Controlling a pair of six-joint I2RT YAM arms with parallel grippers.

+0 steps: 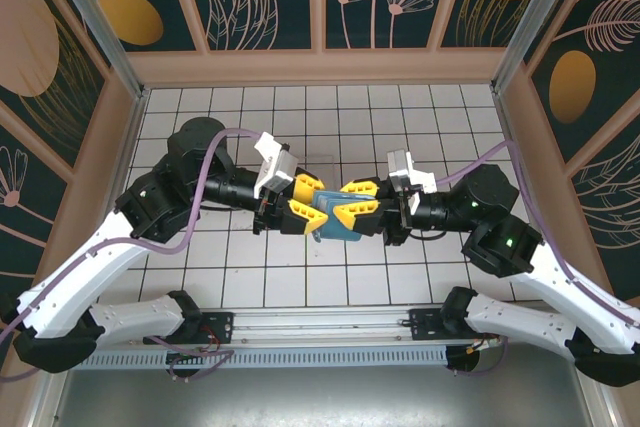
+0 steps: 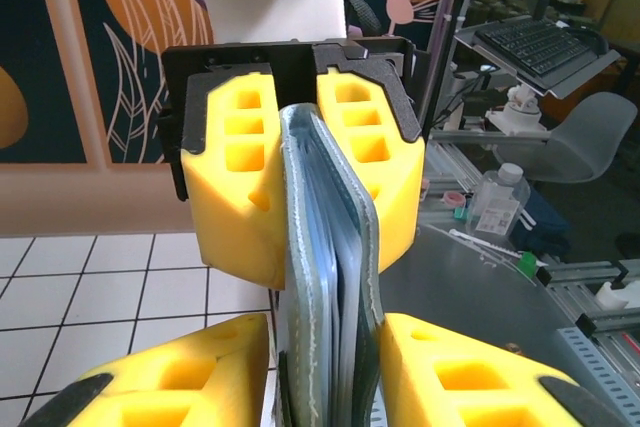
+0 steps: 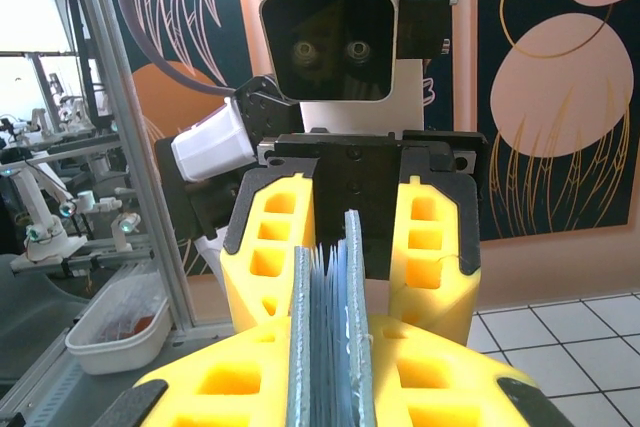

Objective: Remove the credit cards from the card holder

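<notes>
Open white tile on every side of the holder; walls well apart from it, arm bases on its near side. Crowded only at the holder itself: left gripper on its left end, right gripper on its right end, fingertips nearly meeting.

Counted: one holder, two grippers, four yellow fingers. Cannot count the cards: just thin stacked edges between the holder's two panels in the wrist views, not told apart.

Part open around the holder, left gripper with one finger beside each panel. Right gripper closed down narrowly, clamped on the opposite end of the holder. Held edge-on, folded almost closed. Well clear of the tile.
</notes>
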